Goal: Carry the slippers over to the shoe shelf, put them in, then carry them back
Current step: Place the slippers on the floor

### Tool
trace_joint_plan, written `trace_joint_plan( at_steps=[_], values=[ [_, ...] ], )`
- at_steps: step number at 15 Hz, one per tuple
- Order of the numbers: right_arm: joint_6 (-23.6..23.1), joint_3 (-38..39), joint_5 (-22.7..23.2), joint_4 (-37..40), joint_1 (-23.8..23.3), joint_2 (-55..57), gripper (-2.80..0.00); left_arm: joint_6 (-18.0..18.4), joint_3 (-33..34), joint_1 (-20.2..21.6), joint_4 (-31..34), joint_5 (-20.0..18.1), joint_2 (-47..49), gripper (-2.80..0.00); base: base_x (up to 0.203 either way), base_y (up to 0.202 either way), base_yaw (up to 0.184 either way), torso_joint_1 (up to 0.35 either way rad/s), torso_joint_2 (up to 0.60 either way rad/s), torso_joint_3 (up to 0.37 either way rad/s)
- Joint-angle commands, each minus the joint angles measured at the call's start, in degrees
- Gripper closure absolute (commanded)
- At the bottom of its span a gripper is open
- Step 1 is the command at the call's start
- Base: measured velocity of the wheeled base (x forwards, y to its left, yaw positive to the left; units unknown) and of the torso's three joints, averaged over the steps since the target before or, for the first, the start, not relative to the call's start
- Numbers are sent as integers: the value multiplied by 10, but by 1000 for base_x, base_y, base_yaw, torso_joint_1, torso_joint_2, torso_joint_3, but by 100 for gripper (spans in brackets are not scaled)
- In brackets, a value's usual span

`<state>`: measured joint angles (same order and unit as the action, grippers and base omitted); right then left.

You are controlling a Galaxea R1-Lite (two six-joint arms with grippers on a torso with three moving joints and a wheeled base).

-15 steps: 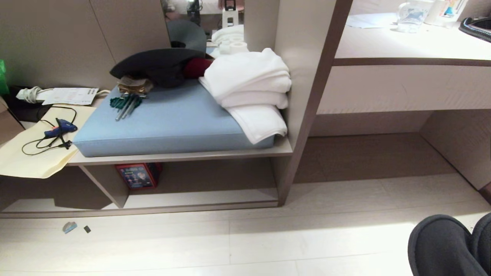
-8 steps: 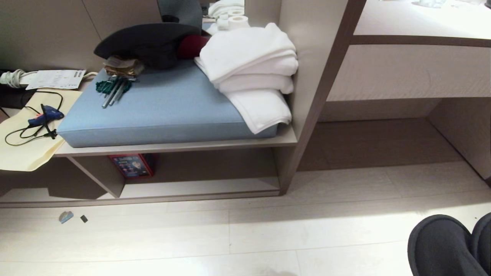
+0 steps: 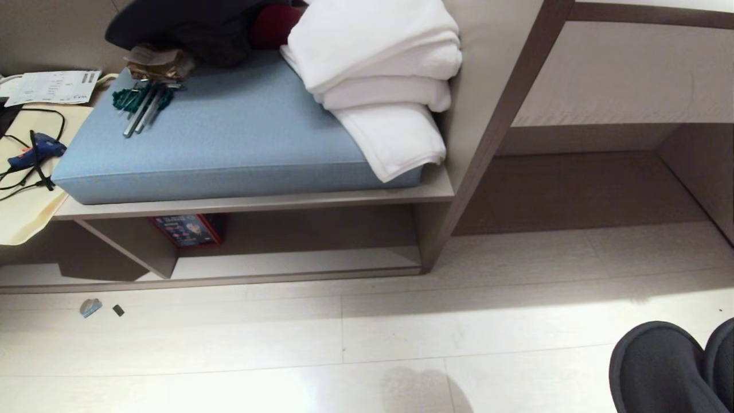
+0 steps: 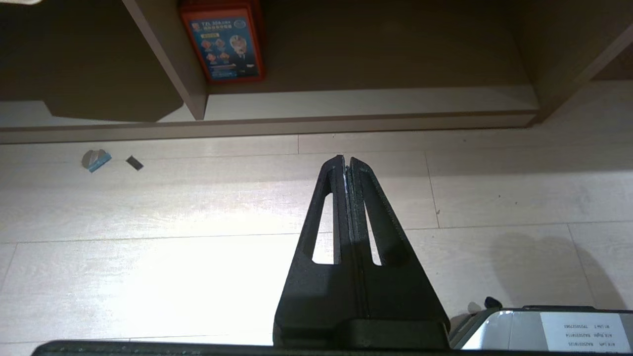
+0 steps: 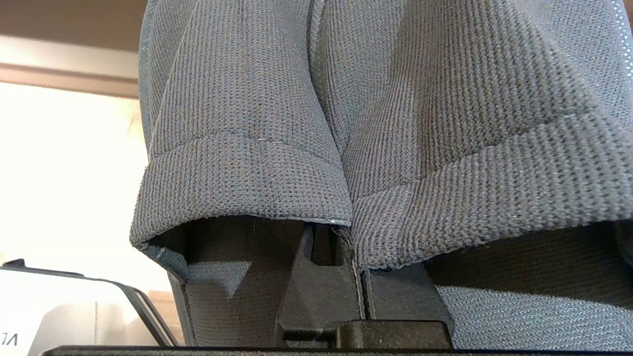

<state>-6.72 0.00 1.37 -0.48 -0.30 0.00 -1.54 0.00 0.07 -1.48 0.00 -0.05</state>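
Pale floor fronts the shoe shelf (image 3: 298, 267) at ten o'clock. Right gripper (image 5: 352, 257), at five o'clock, clenches the slippers (image 3: 659, 367); left gripper (image 4: 346, 165) closed, empty. Risk: the soft fabric slipping free in transit.

Bright glare on the floor (image 3: 401, 344); shelf (image 3: 298, 241) shadowed.

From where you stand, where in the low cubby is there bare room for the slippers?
The shoe shelf has a bare pale board between the divider and the right post; the red box stands at the back left. Above, the blue cushion is crowded with towels and tools.
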Motion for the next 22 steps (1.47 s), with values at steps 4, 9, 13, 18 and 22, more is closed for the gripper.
trace_joint_plan(
  at_steps=[4,9,13,18,22],
  values=[
    [-3,0,0,0,0,1,0,0,4,0,0,0,0,0,0,0,0,5,3,-194],
    [-4,0,0,0,0,0,0,0,4,0,0,0,0,0,0,0,0,6,4,-193],
    [-4,0,0,0,0,0,0,0,4,0,0,0,0,0,0,0,0,1,4,-196],
    [-4,0,0,0,0,0,0,0,4,0,0,0,0,0,0,0,0,1,3,-199],
    [-4,0,0,0,0,0,0,0,4,0,0,0,0,0,0,0,0,-1,0,-196]
  ],
)
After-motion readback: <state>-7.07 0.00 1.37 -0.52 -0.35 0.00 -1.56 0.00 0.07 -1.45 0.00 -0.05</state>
